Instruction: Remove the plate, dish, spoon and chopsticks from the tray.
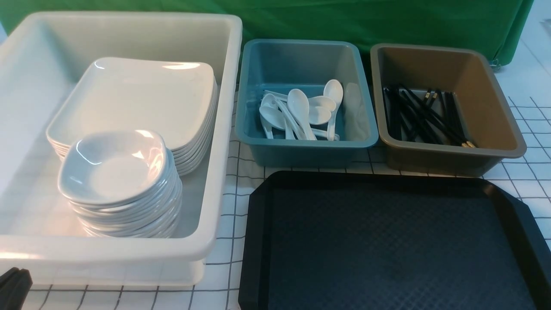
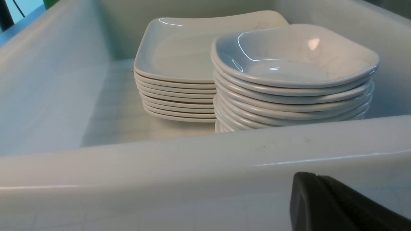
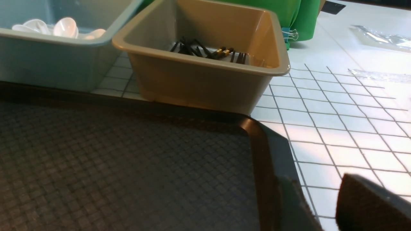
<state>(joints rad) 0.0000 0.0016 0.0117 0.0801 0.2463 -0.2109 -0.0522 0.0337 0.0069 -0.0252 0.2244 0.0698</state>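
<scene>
Closed, empty left gripper (image 2: 334, 205) faces the unmarked white tub (image 2: 192, 160); right gripper's part open.

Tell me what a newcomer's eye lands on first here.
The black tray fills the near right, bare. The white tub on the left holds a stack of plates with a stack of small dishes in front. Behind the tray, a blue bin holds spoons, a brown bin chopsticks.

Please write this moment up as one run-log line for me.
tray: bare | plates, dishes: stacked in white tub | spoons: blue bin | chopsticks: brown bin | left gripper: shut, holding nothing
</scene>
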